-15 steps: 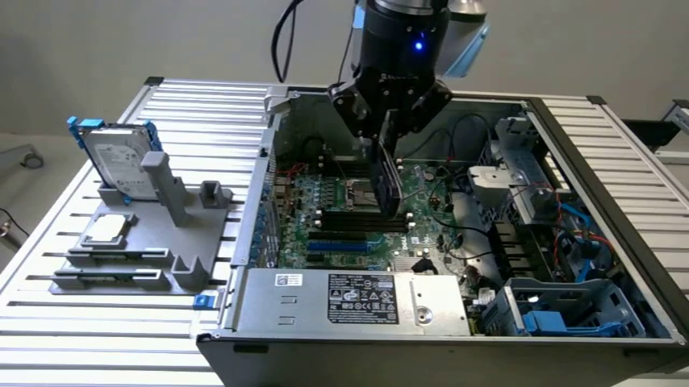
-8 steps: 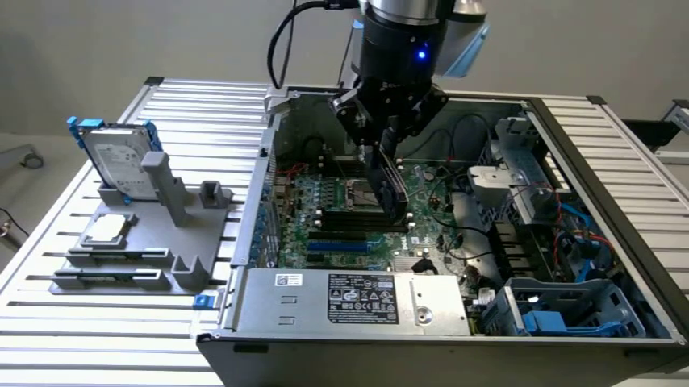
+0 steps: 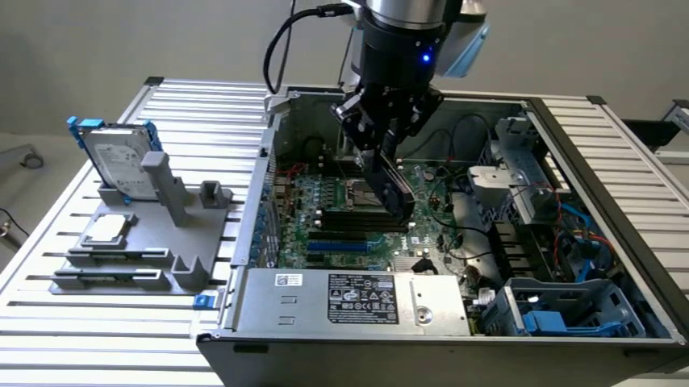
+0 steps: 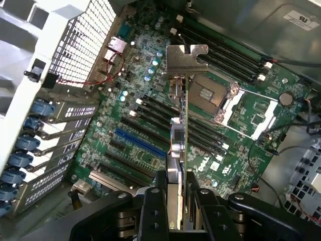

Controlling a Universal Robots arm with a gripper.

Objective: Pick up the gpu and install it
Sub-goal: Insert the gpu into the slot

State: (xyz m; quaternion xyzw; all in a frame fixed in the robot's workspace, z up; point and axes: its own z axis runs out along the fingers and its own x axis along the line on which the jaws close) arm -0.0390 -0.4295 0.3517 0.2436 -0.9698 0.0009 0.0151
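- Though a hard drive (image 3: 111,157) is propped on a grey rack (image 3: 185,272) at the exterior view's left, nothing there is touched.
- Further right, the gpu (image 3: 390,193) is held edge-on above the motherboard (image 3: 323,214), clamped by the gripper (image 3: 379,149).
- The card is judged light, stiff and fragile; it is best taken by its board edges, clear of fitted parts.

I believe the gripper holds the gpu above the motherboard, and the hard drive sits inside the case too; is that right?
Not quite. The exterior view shows the hard drive standing outside the case, on the grey holder at that view's left. The gripper does hold the gpu above the motherboard.
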